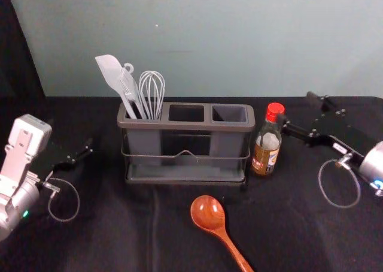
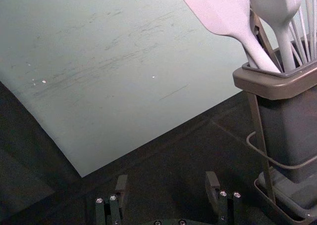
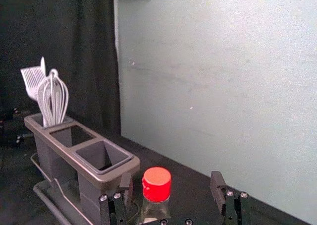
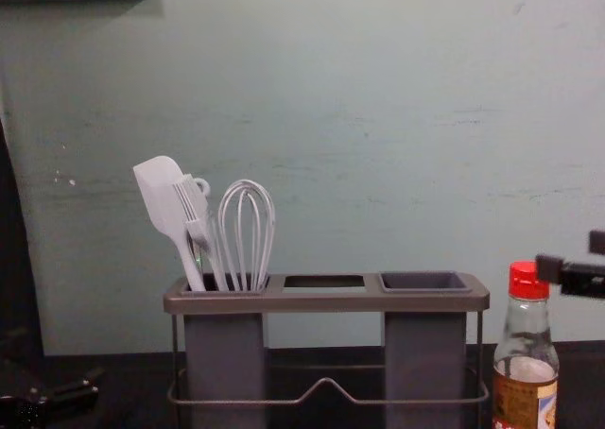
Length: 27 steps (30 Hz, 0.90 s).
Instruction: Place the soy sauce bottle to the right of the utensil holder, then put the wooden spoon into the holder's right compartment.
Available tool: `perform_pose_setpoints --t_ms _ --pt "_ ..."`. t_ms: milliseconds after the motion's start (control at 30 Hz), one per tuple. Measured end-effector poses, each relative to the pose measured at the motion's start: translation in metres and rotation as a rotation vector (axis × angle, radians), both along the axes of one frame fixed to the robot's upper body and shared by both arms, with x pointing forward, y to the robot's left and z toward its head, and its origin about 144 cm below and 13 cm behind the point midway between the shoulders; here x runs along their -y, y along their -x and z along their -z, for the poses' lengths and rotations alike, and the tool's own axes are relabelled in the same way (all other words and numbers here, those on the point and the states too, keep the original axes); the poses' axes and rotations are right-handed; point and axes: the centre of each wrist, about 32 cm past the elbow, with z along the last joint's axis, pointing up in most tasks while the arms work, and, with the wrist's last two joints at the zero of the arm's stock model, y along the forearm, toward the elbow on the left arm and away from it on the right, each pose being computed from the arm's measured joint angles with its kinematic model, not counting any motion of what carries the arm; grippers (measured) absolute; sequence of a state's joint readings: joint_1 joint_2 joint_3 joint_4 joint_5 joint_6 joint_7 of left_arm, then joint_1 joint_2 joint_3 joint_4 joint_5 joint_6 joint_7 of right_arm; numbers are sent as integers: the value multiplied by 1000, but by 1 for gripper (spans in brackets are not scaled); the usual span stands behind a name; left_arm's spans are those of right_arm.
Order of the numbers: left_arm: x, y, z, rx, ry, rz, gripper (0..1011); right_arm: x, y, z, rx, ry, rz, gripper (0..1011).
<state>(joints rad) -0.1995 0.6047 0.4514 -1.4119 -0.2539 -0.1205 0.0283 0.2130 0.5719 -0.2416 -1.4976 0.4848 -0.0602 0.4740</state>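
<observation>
In the head view, the soy sauce bottle [image 1: 267,147] stands upright close beside the right end of the utensil holder [image 1: 185,126]. My right gripper [image 1: 298,111] is open at the bottle's right, near cap height; the red cap [image 3: 157,184] shows low between the fingers of my right gripper [image 3: 171,181], nearer one of them. One fingertip overlaps the cap's edge in the chest view; contact cannot be told. The wooden spoon [image 1: 207,213] lies in front of the holder, bowl toward it. My left gripper [image 1: 80,153] is left of the holder; its wrist view shows the left gripper [image 2: 167,181] open, holding nothing.
A spatula [image 4: 163,197], a brush and a whisk [image 4: 248,231] stand in the holder's left compartment. Its middle opening and right compartment [image 1: 230,113] hold no utensils. Behind the table rises a pale wall [image 1: 209,44]. Dark cloth hangs at the left.
</observation>
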Motion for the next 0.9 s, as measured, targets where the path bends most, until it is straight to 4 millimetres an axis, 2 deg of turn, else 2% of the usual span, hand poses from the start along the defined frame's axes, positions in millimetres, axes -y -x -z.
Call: perform_pose_setpoints --t_ms 200,233,533,633,733,767,900 --pt "0 0 0 0 0 0 1011 7 30 -12 69 -28 -2 1004" --pt "0 0 0 0 0 0 1011 7 30 -12 69 -28 -2 1004" --pt "0 0 0 0 0 0 1011 4 60 -31 105 -28 -207 1004" --pt "0 0 0 0 0 0 1011 -5 66 -41 82 7 -282 1004" --pt "0 0 0 0 0 0 1011 -25 73 -55 -43 59 -343 1004" --pt "0 0 0 0 0 0 1011 -25 73 -55 -43 59 -343 1004" --pt "0 0 0 0 0 0 1011 -57 77 -71 -249 113 -381 1004"
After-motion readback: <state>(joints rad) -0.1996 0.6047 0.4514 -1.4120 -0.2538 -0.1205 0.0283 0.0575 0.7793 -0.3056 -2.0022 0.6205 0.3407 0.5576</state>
